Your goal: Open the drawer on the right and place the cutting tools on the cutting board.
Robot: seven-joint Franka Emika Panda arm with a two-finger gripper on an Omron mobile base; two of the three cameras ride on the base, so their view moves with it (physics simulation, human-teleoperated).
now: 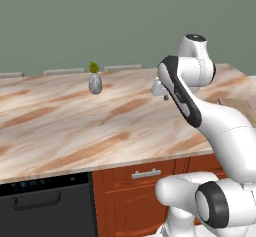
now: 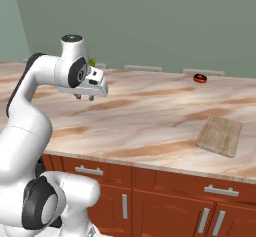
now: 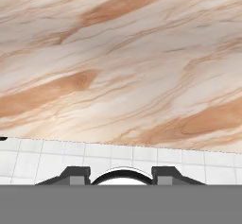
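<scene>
Cutting board (image 2: 219, 135): thin, flat tan wood on marbled countertop (image 2: 150, 111).

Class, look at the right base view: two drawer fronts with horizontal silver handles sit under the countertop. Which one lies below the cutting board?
The right-hand drawer, whose handle sits almost directly beneath the cutting board. The left drawer is beside the robot's body.

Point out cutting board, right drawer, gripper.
cutting board (image 2: 219, 136): right base view, middle of its top face.
drawer (image 2: 200, 185): right base view, flat front beside its handle.
gripper (image 2: 84, 98): right base view, between the fingertips.
</scene>
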